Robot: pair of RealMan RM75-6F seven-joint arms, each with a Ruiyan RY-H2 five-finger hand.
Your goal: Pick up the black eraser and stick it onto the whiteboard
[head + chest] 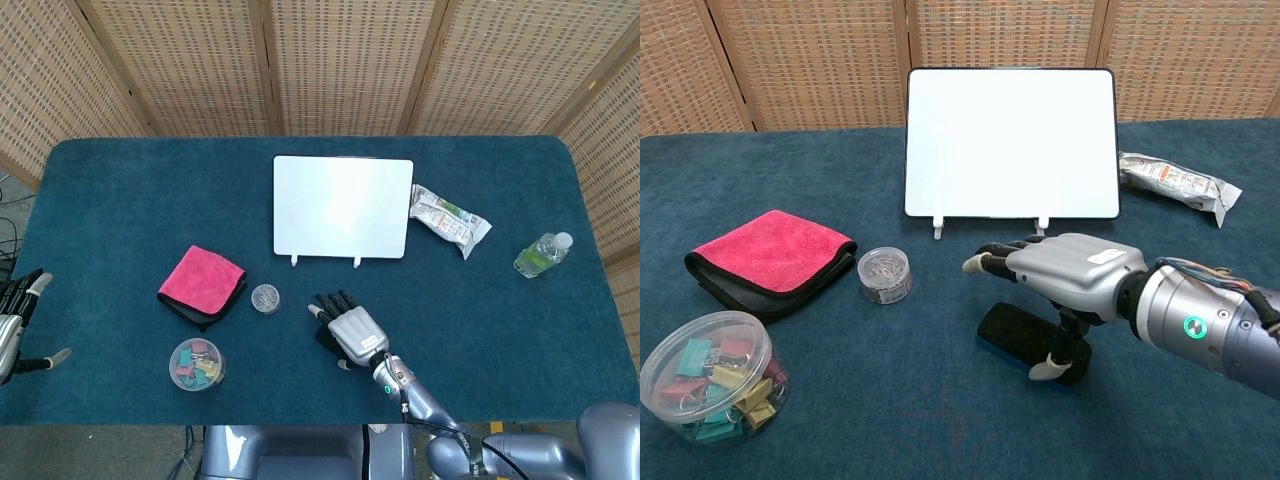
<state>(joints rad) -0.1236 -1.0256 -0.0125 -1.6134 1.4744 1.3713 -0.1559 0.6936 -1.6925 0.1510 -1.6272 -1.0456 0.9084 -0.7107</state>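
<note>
The black eraser [1012, 334] lies flat on the blue table cloth, in front of the upright whiteboard [1010, 140] [342, 207]. My right hand [1065, 280] [348, 328] hovers just over the eraser's right part, fingers stretched out forward above it. Its thumb points down at the eraser's near right side, and nothing is gripped. In the head view this hand covers nearly the whole eraser. My left hand [15, 322] stays at the table's far left edge, fingers apart and holding nothing.
A pink cloth [770, 255] and a small round tin of clips [884, 273] lie left of the eraser. A clear tub of coloured binder clips [708, 375] sits at the near left. A snack packet [1175, 182] and a water bottle [542, 254] are at the right.
</note>
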